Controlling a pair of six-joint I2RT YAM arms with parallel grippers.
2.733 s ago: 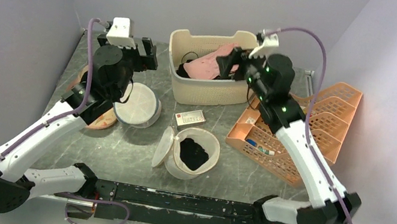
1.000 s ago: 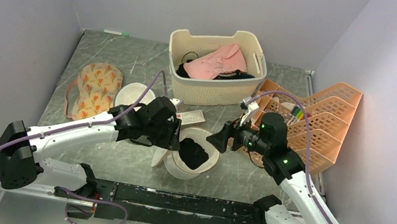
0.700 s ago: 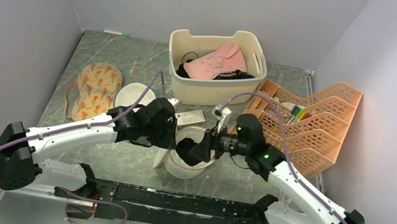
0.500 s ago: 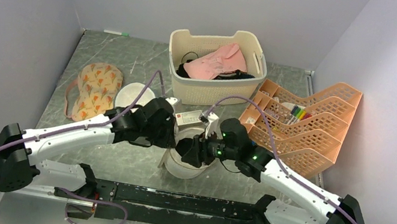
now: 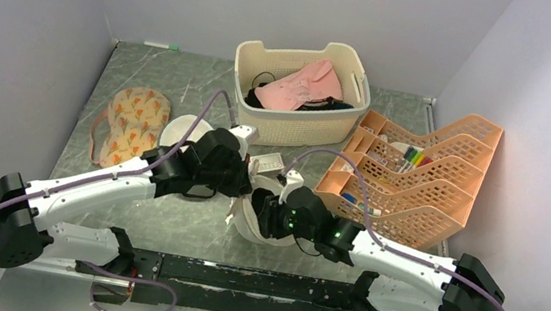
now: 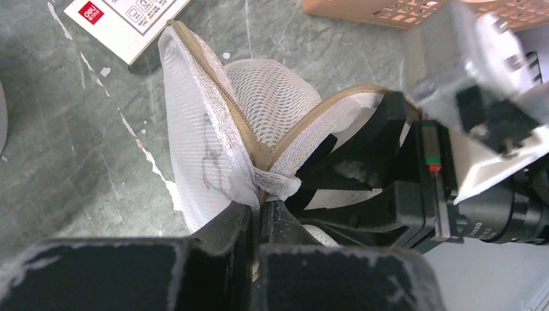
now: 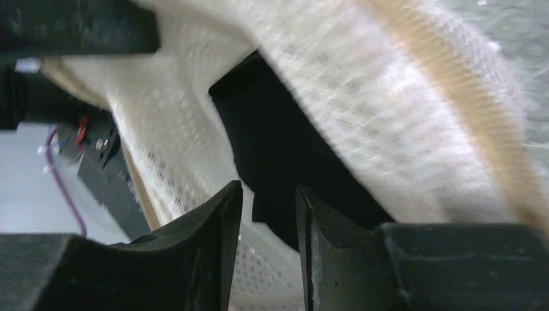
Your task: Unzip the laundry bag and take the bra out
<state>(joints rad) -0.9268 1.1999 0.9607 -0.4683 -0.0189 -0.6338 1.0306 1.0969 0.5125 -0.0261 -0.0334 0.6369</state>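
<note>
- Both arms have swung in from the far side of the table [image 5: 160, 217] and now meet at the laundry bag [image 6: 259, 110].
- The bag sits near the front middle of the table, just in front of a small white box [image 6: 123, 19], its mouth gaping.
- The left gripper [image 6: 260, 215] is pressed together, pinching the bag's beige zip rim.
- The right gripper [image 7: 265, 223] reaches inside, its jaws narrowly apart at the black bra [image 7: 285, 149]; whether they pinch it I cannot tell.
</note>
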